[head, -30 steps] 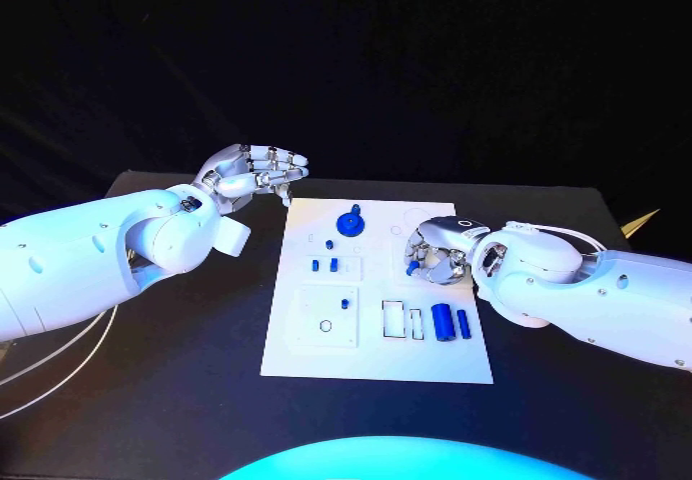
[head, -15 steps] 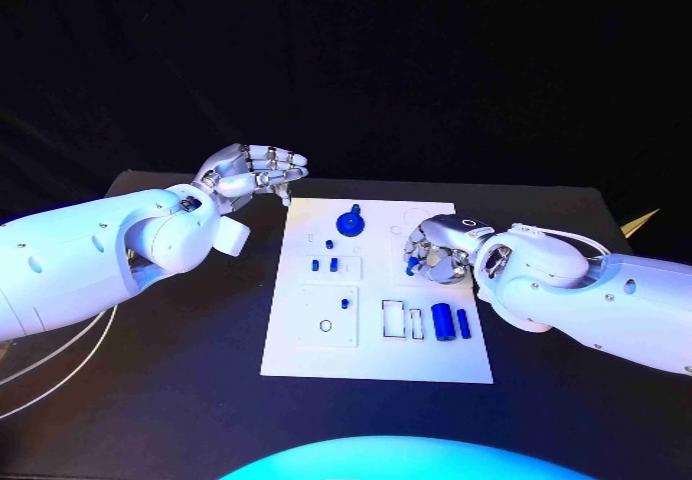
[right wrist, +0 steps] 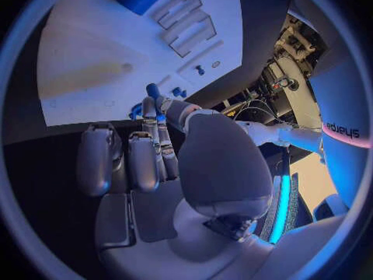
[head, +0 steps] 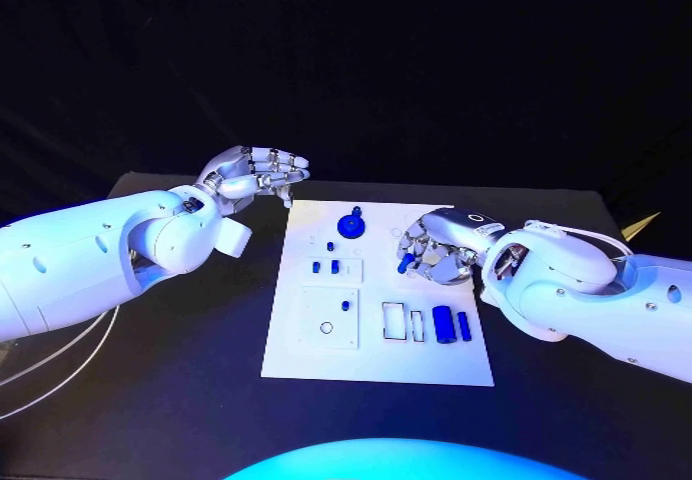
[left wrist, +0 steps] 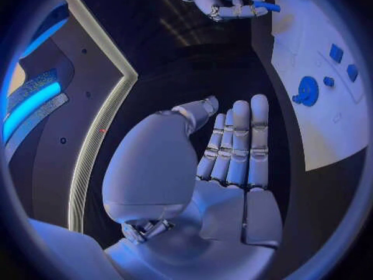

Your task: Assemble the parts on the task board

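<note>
A black table (head: 173,400) is seen under a dark room. The white board (head: 378,355) lies in its middle. The left hand (head: 254,172) is held open off the board's far left corner, holding nothing. The right hand (head: 437,252) is over the board's right edge, pinching a small blue part (right wrist: 154,93). Lifting seems underway; next, the part must be lined up with its slot.

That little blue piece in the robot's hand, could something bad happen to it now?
Maybe. The right hand pinches the small blue part only at its fingertips above the task board, so it could slip and drop. It might also bump the blue parts already lying on the board. The left hand is off the board and holds nothing, so it cannot catch it.
</note>
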